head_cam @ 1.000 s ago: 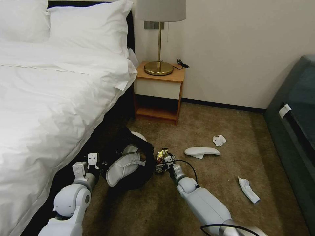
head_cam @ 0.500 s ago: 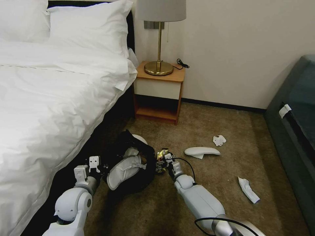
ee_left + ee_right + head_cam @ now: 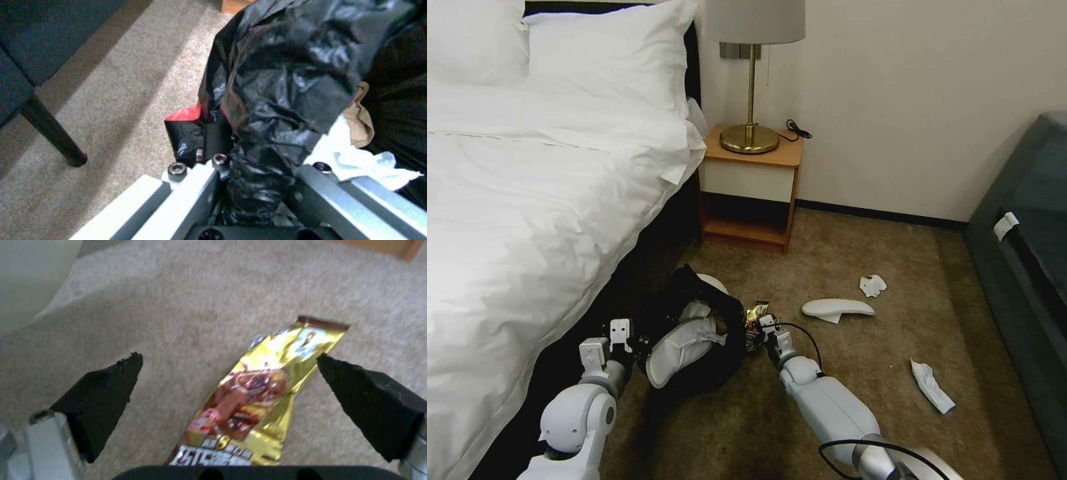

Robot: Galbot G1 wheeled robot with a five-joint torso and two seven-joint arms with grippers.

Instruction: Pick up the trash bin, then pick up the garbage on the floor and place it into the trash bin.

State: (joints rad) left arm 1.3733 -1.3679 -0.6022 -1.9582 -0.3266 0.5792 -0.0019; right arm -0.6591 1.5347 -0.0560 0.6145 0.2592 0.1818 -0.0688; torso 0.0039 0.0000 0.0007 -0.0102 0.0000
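While the bed [image 3: 527, 200] fills the left of the room, we hold the trash bin [image 3: 710, 363] low beside it, our left gripper [image 3: 249, 186] clamped on a bunched fold of its black liner; the bin lies tilted on the carpet with a white slipper [image 3: 680, 347] and tissues [image 3: 356, 160] already inside. Just right of the bin, our right gripper [image 3: 227, 380] hangs over the gold snack wrapper [image 3: 258, 390], its jaws spread wide, one black pad [image 3: 106, 386] well clear on one side, the other at the wrapper's far edge, nothing gripped yet. Farther right, a second slipper [image 3: 837, 308] and two crumpled tissues [image 3: 872, 285] wait on the floor. The risks, as we judge them: the thin, flat foil may slide or buckle out from between the closing pads, and the liner fold may slip through the left grasp, tipping the bin and spilling what it holds.
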